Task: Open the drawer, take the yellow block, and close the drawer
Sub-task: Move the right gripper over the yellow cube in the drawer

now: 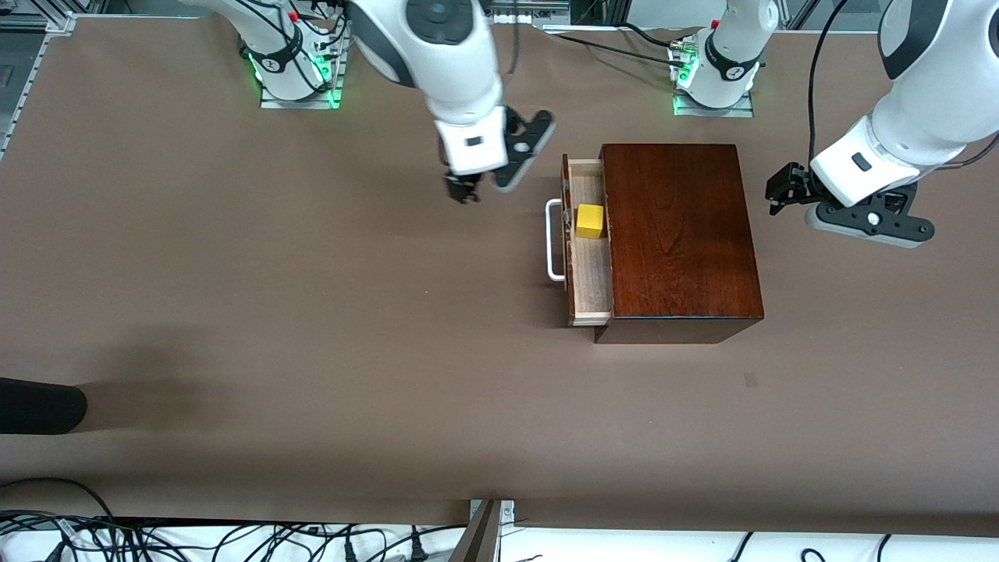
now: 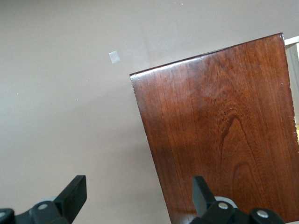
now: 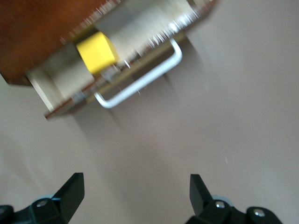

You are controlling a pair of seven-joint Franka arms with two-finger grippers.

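Front view: yellow block (image 1: pixel 590 221) beside right hand (image 1: pixel 463 187).

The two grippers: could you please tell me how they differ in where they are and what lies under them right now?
The right gripper hangs over bare table beside the drawer, on its handle side; the left gripper hangs by the wooden box at the left arm's end. The right wrist view shows the yellow block in the open drawer; the left wrist view shows mostly the box top. Both are open and empty.

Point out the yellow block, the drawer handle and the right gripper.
yellow block (image 1: pixel 590 221), front view, top face.
drawer handle (image 1: pixel 553 240), front view, middle of the white bar.
right gripper (image 1: pixel 463 190), front view, between its fingertips.
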